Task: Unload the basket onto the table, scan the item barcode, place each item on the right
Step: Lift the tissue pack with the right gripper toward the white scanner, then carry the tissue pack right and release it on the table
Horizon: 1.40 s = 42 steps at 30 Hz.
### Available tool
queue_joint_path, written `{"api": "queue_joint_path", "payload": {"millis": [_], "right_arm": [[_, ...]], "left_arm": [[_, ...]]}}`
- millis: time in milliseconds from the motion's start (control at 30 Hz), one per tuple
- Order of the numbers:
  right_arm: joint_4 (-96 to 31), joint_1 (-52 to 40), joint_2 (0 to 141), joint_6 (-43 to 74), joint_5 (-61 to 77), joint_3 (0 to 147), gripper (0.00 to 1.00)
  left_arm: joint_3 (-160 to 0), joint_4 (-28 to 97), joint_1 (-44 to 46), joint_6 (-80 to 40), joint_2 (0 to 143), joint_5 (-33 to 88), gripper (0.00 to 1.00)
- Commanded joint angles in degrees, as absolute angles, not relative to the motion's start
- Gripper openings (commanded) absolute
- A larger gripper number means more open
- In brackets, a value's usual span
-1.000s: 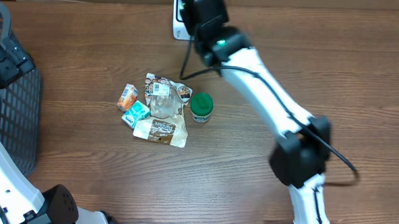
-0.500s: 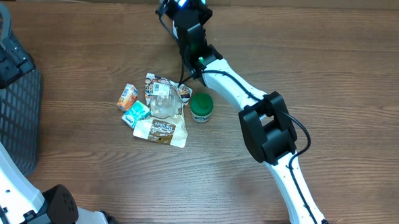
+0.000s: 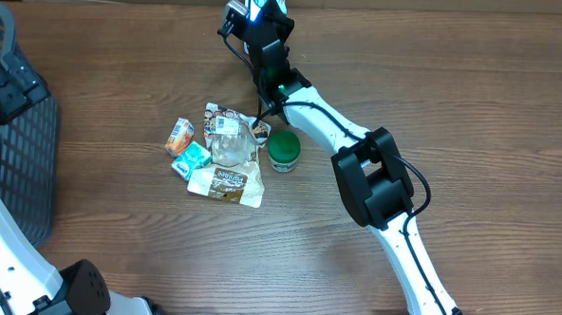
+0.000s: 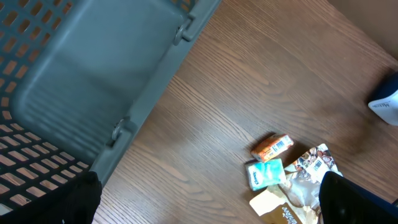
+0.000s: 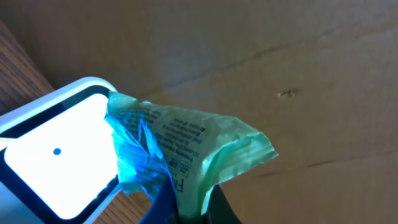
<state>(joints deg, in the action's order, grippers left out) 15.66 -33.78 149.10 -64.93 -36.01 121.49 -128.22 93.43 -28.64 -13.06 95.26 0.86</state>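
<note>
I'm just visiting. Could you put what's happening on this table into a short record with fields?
Right gripper: shut on a pale green packet
Packet position: held in front of the lit white scanner
Left gripper: open, empty, near the grey basket
Other items: orange box, teal box, snack bag, green-lidded jar

White-shelled right arm (image 3: 325, 121), black at joints and wrist, green glow (image 3: 277, 85) there, perhaps a status light; left arm (image 3: 2, 245) likewise white-and-black.
</note>
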Motion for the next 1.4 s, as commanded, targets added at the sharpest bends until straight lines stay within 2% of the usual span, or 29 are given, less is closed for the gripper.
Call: {"api": "queue_joint_path", "payload": {"millis": [0,167,300,567,733,933,1067,1233,1367], "right_arm": [[17.7,-33.5,148.5,-65.1,-36.8,122.6,0.04],[21.9,-33.8,147.6,-70.3,-39.2,122.6,0.04],[18.5,-34.2,143.8,-62.9,-39.8,122.6,0.04],[-8.0,-34.6,126.1,-38.0,-31.9,122.6,0.04],[-33.7,-34.3,110.8,-9.4,-22.9,122.7,0.04],[-62.2,-32.3,96.7,9.1,-22.8,122.7,0.04],[-75.1,-25.2,91.5,20.4,-18.8,122.7,0.04],[-83.4,-7.9,91.3,20.3,6.3,121.7,0.04],[-83.0,6.5,93.2,14.6,26.5,115.3,0.04]], "left_arm": [[-129.0,93.3,-28.9,-11.7,95.5,1.1,1.0],[-129.0,93.3,-28.9,-11.8,95.5,1.1,1.0],[-129.0,93.3,-28.9,-11.8,95.5,1.1,1.0],[-129.0,93.3,-28.9,-11.8,95.5,1.1,1.0],[-129.0,93.3,-28.9,-11.8,95.5,1.1,1.0],[-129.0,93.3,-28.9,-11.8,95.5,1.1,0.99],[-129.0,93.3,-28.9,-11.8,95.5,1.1,0.99],[-129.0,93.3,-28.9,-11.8,95.5,1.1,1.0],[-129.0,93.3,-28.9,-11.8,95.5,1.1,0.99]]}}
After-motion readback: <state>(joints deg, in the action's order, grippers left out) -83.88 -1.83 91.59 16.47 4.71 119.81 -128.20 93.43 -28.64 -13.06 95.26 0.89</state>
